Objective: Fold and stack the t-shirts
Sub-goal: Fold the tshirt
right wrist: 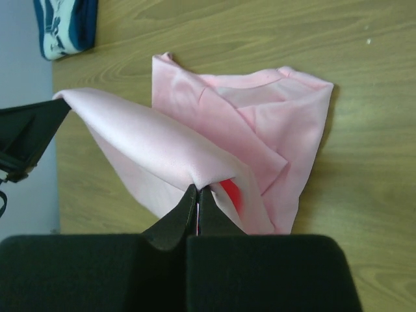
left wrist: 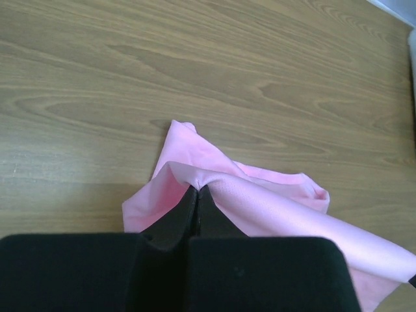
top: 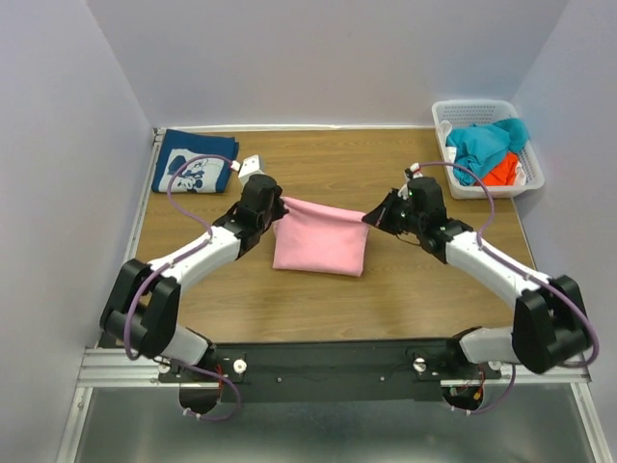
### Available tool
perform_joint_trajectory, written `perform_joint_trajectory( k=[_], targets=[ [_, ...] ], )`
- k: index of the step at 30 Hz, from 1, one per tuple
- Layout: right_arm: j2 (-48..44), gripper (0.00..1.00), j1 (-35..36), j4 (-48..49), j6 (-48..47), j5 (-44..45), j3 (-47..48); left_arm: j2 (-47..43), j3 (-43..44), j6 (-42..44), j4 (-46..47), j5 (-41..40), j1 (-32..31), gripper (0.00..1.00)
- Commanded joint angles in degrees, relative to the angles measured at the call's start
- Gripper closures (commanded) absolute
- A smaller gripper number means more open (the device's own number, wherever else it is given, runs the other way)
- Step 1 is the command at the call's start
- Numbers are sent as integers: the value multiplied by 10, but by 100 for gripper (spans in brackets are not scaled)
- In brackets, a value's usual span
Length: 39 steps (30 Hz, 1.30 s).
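Note:
A light pink t-shirt (top: pixel 320 241) lies partly folded in the middle of the table. Its far edge is lifted and stretched between my two grippers. My left gripper (top: pixel 280 205) is shut on the shirt's far left corner (left wrist: pixel 195 185). At the far right corner (right wrist: pixel 198 184), my right gripper (top: pixel 367 218) is shut on the cloth too. Beneath the raised edge the rest of the pink shirt (right wrist: pixel 260 130) lies in folded layers on the wood. A navy blue t-shirt (top: pixel 196 162) with a white cartoon print lies folded at the far left corner of the table.
A white basket (top: pixel 533 183) holding teal and orange cloth stands at the far right. Walls close in the table on the left, back and right. The arms' mounting rail (top: pixel 328 359) runs along the near edge.

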Motion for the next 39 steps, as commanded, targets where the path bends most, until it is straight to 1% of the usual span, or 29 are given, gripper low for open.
perform_joint_trajectory(
  k=[1, 5, 6, 10, 15, 19, 20, 21, 22, 23, 24, 25, 26, 27, 28, 29, 31, 33, 36, 39],
  targets=[
    [75, 99, -13, -6, -25, 38, 63, 57, 35, 3, 6, -43, 14, 100],
    [141, 99, -20, -4, -22, 43, 92, 120, 71, 19, 9, -24, 23, 100],
    [152, 99, -20, -3, -26, 47, 104, 146, 86, 21, 10, -25, 26, 100],
    [218, 99, -20, 2, -58, 41, 148, 189, 111, 25, 10, -9, 37, 100],
    [274, 99, -20, 11, -70, -1, 185, 204, 108, 23, 19, -11, 49, 100],
    [302, 99, -21, 10, -60, 10, 194, 219, 115, 30, 24, 6, 60, 100],
    [305, 96, -20, 10, -57, 14, 195, 222, 118, 34, 24, 13, 62, 100],
    [309, 91, -20, 10, -57, 22, 200, 225, 123, 37, 23, 18, 63, 97],
    [314, 74, -21, 9, -56, 25, 203, 228, 126, 42, 23, 24, 64, 73],
    [316, 67, -21, 9, -59, 28, 209, 227, 129, 44, 23, 26, 64, 62],
    [317, 61, -23, 8, -69, 24, 223, 222, 130, 46, 23, 28, 64, 47],
    [316, 54, -24, 9, -75, 20, 230, 216, 131, 49, 23, 31, 64, 41],
    [314, 34, -22, 7, -80, 9, 238, 209, 131, 51, 22, 34, 64, 34],
    [310, 14, -23, 7, -84, 3, 248, 193, 130, 51, 23, 36, 64, 31],
    [298, 0, -23, 6, -88, -4, 253, 184, 130, 52, 22, 38, 64, 28],
    [291, 0, -23, 5, -91, -10, 254, 175, 128, 52, 22, 38, 64, 26],
    [272, 0, -23, 5, -95, -44, 253, 146, 121, 52, 22, 43, 63, 26],
    [235, 0, -23, 5, -95, -91, 233, 128, 109, 52, 23, 52, 59, 23],
    [189, 0, -13, 8, -84, -157, 180, 108, 94, 51, 31, 75, 50, 22],
    [156, 0, 34, 15, -80, -199, 126, 119, 85, 52, 51, 112, 42, 22]
  ],
)
